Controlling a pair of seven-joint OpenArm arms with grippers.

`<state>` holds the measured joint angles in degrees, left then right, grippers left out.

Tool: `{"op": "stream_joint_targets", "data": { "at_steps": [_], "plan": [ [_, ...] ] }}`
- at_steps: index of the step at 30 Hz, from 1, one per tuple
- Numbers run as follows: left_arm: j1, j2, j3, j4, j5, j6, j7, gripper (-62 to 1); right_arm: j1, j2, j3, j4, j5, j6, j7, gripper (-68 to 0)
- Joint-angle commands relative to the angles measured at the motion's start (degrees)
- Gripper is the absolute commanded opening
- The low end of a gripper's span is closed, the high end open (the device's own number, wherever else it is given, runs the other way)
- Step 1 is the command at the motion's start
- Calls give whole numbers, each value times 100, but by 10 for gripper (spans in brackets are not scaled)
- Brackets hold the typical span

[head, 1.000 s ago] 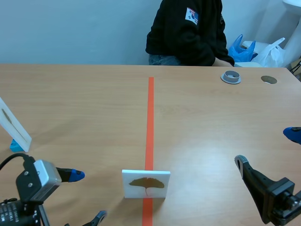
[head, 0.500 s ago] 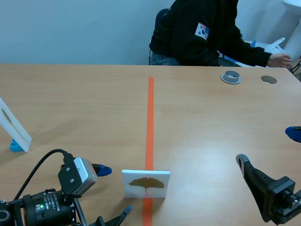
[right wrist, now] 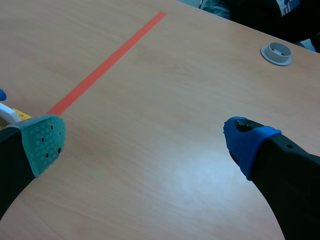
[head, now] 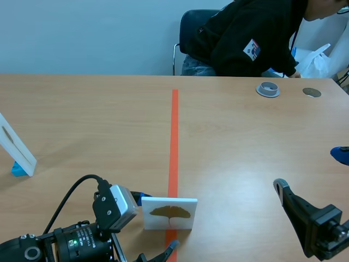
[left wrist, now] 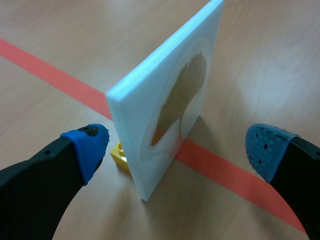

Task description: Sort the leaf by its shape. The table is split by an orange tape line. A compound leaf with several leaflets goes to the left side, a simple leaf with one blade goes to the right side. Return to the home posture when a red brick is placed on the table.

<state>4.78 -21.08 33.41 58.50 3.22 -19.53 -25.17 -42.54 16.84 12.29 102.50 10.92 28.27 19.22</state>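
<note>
A white card (head: 169,213) printed with a single fan-shaped leaf stands upright on the orange tape line (head: 174,131), near the table's front edge. In the left wrist view the card (left wrist: 170,95) rests on a small yellow brick base (left wrist: 119,154). My left gripper (head: 156,224) is open, with one finger on each side of the card and neither pad touching it. The left gripper (left wrist: 177,150) shows its blue pads (left wrist: 87,147) well apart. My right gripper (head: 311,172) is open low on the right side, far from the card. Nothing lies between the right gripper (right wrist: 145,142) fingers.
A second white card (head: 13,143) on a blue base stands at the left edge. A grey ring (head: 268,89) and a flat grey disc (head: 311,92) lie at the far right. A person (head: 256,38) in black leans over the far edge.
My left arm has swung right and forward, so its open fingers now flank the card. The person has leaned toward the right. The right arm has stayed put.
</note>
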Motion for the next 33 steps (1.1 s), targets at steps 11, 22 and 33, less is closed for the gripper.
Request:
{"op": "stream_joint_targets", "data": {
  "at_steps": [11, 22, 33],
  "plan": [
    [-22, 107, 76, 105, -35, 103, -74, -214, 79, 61, 92, 4, 61, -22, 105, 4],
    [-20, 103, 76, 107, -37, 247, -76, -563, 79, 61, 92, 4, 61, -20, 105, 4],
    [535, 68, -367, 890, -66, 232, -76, -578, 79, 61, 92, 4, 61, -20, 105, 4]
  ]
}}
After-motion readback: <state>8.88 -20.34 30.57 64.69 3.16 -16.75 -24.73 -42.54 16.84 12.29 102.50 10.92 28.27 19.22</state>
